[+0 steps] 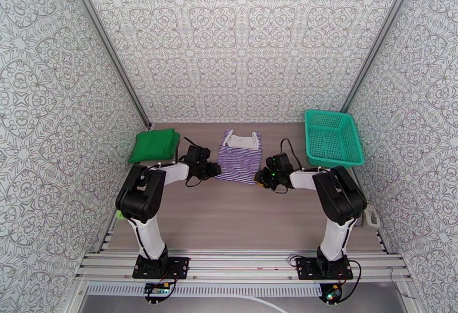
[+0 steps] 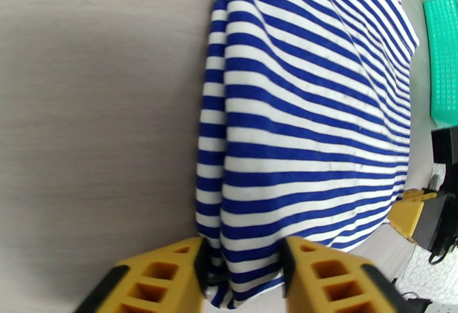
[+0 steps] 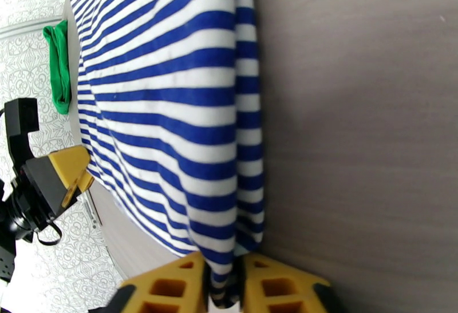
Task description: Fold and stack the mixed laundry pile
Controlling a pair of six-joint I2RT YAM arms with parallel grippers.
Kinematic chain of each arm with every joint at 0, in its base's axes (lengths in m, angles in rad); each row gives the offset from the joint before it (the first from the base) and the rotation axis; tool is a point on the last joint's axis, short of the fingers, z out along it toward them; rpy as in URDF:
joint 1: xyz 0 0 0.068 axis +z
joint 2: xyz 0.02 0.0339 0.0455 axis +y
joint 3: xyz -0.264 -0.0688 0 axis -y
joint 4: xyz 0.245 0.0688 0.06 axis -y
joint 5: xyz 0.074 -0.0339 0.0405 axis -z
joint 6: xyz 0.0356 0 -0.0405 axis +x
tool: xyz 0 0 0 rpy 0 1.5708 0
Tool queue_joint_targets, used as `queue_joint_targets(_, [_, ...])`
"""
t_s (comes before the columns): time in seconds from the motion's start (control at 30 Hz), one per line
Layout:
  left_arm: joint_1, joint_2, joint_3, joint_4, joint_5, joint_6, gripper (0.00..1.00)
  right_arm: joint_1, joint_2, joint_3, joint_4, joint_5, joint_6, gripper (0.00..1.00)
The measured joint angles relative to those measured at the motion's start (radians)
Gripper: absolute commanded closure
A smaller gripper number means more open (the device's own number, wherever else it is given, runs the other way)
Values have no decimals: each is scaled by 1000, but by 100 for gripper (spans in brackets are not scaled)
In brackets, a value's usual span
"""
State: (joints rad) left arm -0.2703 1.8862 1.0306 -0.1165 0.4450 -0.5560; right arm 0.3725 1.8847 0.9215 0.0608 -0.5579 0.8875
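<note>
Cloth is pinched between my right fingers (image 3: pixel 184 283), which are nearly together on the near right corner of the striped top (image 1: pixel 239 162). My left fingers (image 2: pixel 182 272) stand partly apart astride the near left corner, with hem fabric filling the gap; I cannot tell whether they actually squeeze it. Between those corners the top lies flat on the surface (image 1: pixel 229 217), about mid-width, its white-trimmed neck toward the far side. At the far left a green T-shirt (image 1: pixel 153 145) sits folded, well apart from the top. At the far right stands a teal basket (image 1: pixel 310 137).
</note>
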Motion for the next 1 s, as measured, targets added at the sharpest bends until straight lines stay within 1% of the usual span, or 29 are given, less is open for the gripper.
queue_joint_targets(0.03, [-1, 0, 0, 0, 0, 0, 53, 0, 0, 0, 3, 1, 0, 85])
queue_joint_targets(0.07, [-2, 0, -2, 1, -1, -1, 48, 0, 0, 0, 6, 1, 1, 85])
queue_joint_targets(0.13, [-2, -10, -10, 10, 2, -8, 43, 0, 0, 0, 8, 3, 4, 86])
queue_joint_targets(0.3, [7, -58, -54, 3, -23, -8, 41, 0, 0, 0, 12, 3, 5, 88])
queue_joint_targets(0.5, [18, -89, -72, -40, -44, -8, 41, 0, 0, 0, 14, 3, 5, 89])
queue_joint_targets(0.57, [13, -90, -79, -37, -50, -12, 43, 0, 0, 0, 14, 3, 6, 89])
queue_joint_targets(0.7, [5, -90, -85, -25, -52, -30, 51, 0, 0, 0, 14, 3, 6, 90])
queue_joint_targets(0.77, [-1, -80, -85, -11, -53, -43, 57, 0, 0, 0, 14, 3, 7, 91])
queue_joint_targets(0.9, [2, -55, -85, 37, -50, -66, 80, 0, 0, 0, 14, 3, 6, 92])
queue_joint_targets(1.0, [-3, -37, -85, 62, -46, -80, 93, 0, 0, 0, 14, 3, 6, 95])
